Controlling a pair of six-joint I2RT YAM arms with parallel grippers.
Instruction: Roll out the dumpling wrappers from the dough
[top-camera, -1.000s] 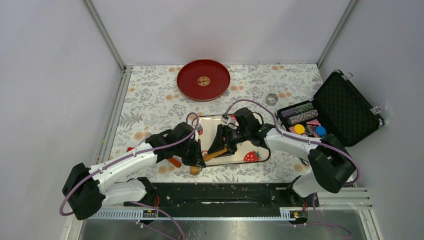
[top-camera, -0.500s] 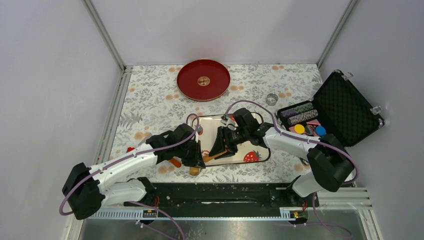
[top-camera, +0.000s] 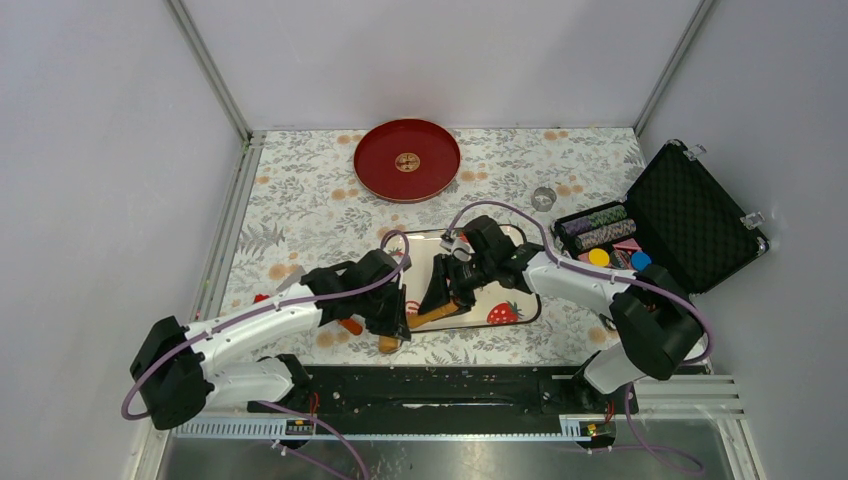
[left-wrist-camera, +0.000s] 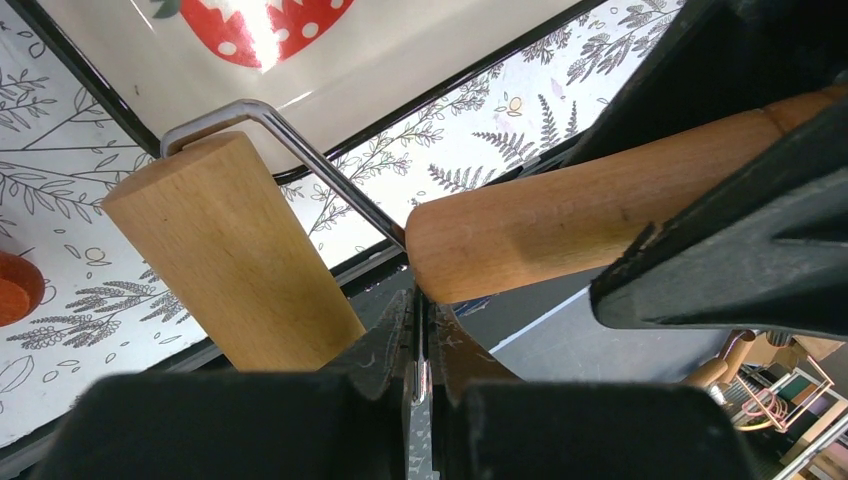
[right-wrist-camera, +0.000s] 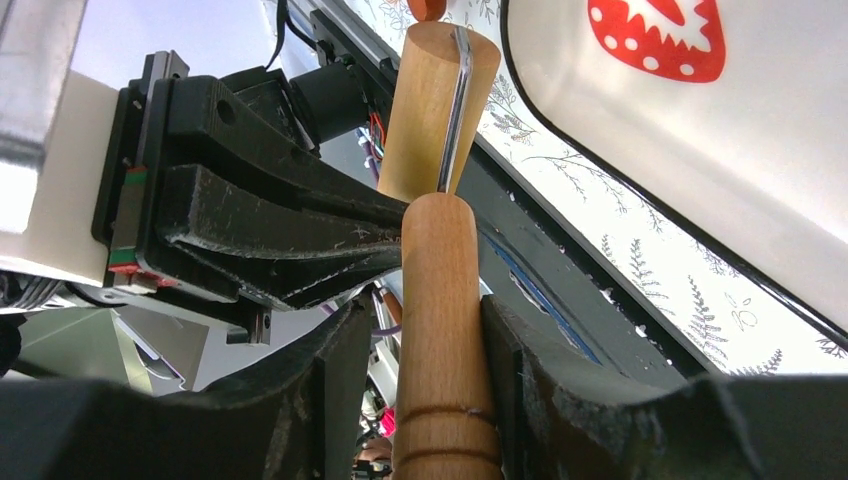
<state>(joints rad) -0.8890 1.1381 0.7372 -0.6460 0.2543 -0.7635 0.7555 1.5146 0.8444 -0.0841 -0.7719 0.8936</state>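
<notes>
A small round gold emblem is in the middle of the red plate (top-camera: 380, 175) at the back. No lump of dough shows; it is hidden or out of view. A wooden roller tool hangs over the near edge of the strawberry tray (top-camera: 515, 285). My left gripper (top-camera: 400, 318) (left-wrist-camera: 418, 300) is shut on its thin metal rod (left-wrist-camera: 320, 180), which joins the roller (left-wrist-camera: 230, 260) (top-camera: 390, 341) to the handle (left-wrist-camera: 560, 225). My right gripper (top-camera: 445, 295) (right-wrist-camera: 440, 320) is part open around the handle (right-wrist-camera: 440, 250), with the roller (right-wrist-camera: 425, 110) just beyond it.
An orange piece (top-camera: 350, 325) lies on the floral cloth beside the left gripper. An open black case (top-camera: 690, 215) with poker chips (top-camera: 600, 230) stands at the right, a small clear ring (top-camera: 543, 198) behind the tray. A black rail (top-camera: 440, 390) runs along the near edge.
The right jaws have narrowed around the handle. The left arm has edged slightly right with the rod. The tool has barely moved.
</notes>
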